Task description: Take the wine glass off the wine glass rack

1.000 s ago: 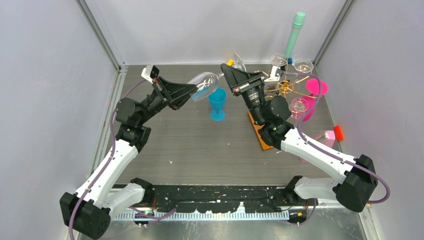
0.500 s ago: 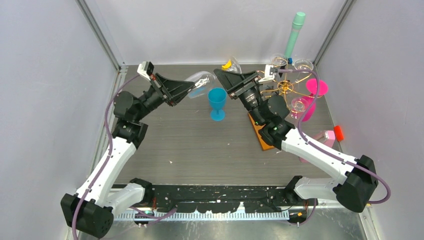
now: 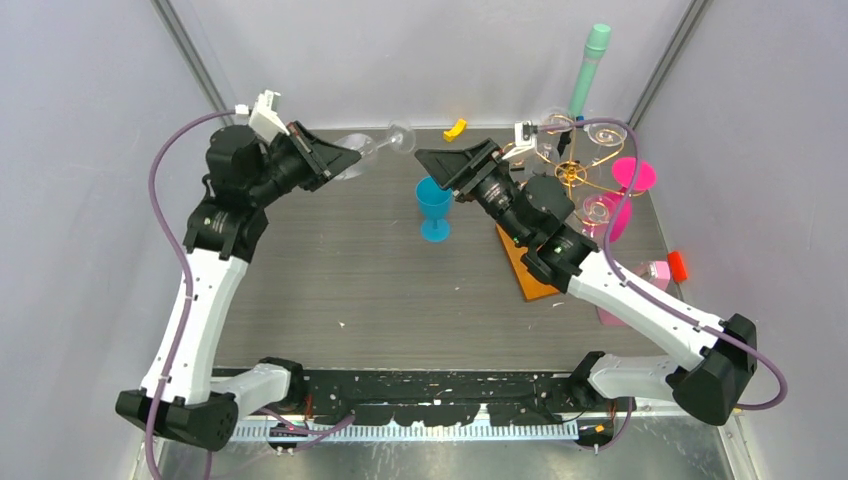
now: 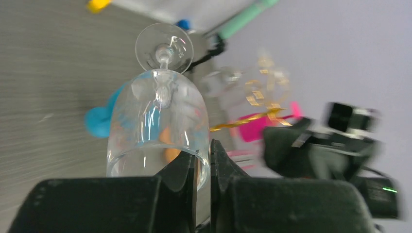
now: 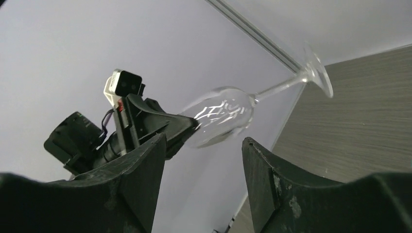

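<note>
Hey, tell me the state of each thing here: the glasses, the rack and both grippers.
wine glass: off the rack, tilted, gripped at its rim.
left gripper: shut on the wine glass.
right gripper: open, empty.
wine glass rack: upright, carrying other glasses.
blue goblet: upright on the table.

A dark grey wood-grain surface (image 3: 380,290) lies beneath the left pincer (image 3: 353,159) and the right pincer (image 3: 428,160). Plain pale grey walls close it in: a far wall (image 3: 420,60) beyond both pincers, a left wall (image 3: 80,250) outward of the left pincer, a right wall (image 3: 770,150) outward of the right. Aluminium posts (image 3: 200,70) mark the far corners; light is even.
</note>
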